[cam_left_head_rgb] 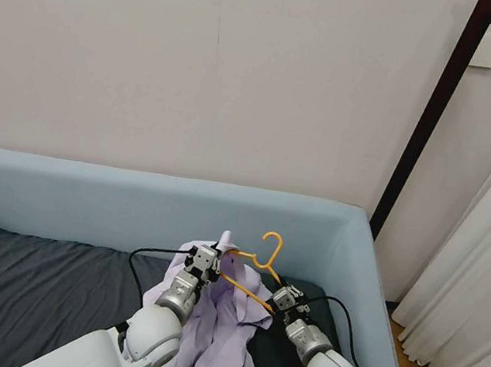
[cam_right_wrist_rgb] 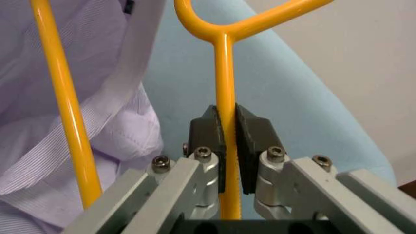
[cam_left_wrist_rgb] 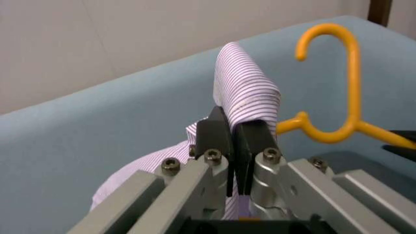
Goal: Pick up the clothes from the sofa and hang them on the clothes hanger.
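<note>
A lilac striped shirt (cam_left_head_rgb: 226, 329) drapes over an orange hanger (cam_left_head_rgb: 265, 256) above the sofa seat. My left gripper (cam_left_head_rgb: 217, 253) is shut on a fold of the shirt (cam_left_wrist_rgb: 246, 97), pinching it between black pads (cam_left_wrist_rgb: 213, 134). The hanger's hook (cam_left_wrist_rgb: 331, 58) curls up just beside that fold. My right gripper (cam_left_head_rgb: 280, 295) is shut on the hanger's sloping arm (cam_right_wrist_rgb: 224, 92), which runs between its pads (cam_right_wrist_rgb: 206, 129). The hanger's other bar (cam_right_wrist_rgb: 62, 102) passes in front of the shirt cloth (cam_right_wrist_rgb: 97, 58).
The sofa has a light blue backrest (cam_left_head_rgb: 135, 206) and armrest (cam_left_head_rgb: 367, 288) and a dark grey seat (cam_left_head_rgb: 27, 286). A bare wall rises behind. White curtains (cam_left_head_rgb: 473, 301) and a dark door frame (cam_left_head_rgb: 422, 134) stand to the right.
</note>
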You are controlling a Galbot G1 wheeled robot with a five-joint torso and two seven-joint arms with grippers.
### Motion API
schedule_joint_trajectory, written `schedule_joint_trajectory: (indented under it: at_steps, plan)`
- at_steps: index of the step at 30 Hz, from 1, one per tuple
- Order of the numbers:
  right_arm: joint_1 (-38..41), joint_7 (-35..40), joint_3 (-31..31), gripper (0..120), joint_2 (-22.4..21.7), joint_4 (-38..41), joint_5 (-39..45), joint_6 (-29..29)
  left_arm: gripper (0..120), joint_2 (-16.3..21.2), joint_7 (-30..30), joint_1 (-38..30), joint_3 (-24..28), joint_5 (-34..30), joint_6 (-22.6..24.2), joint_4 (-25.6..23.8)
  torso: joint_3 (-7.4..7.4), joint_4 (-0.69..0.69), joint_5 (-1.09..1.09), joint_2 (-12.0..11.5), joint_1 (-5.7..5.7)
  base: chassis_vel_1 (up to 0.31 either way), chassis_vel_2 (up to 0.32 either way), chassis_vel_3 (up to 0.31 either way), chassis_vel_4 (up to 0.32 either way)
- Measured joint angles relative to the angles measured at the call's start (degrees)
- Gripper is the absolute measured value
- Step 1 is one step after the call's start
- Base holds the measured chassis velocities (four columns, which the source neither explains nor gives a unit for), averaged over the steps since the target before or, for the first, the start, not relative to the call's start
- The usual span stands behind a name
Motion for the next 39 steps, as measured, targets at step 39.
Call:
schedule_joint_trajectory:
  at_steps: [39]
  plan:
    - [2.3,-0.1,4.1,4,-0.3,-1.2,-7.9,5.1,16,-2.2,1.5,0.2,9.4,7.1,0.6,-5.2,0.0,0.01,-0.01,0.0,0.0,0.0,0.0,0.0,0.0]
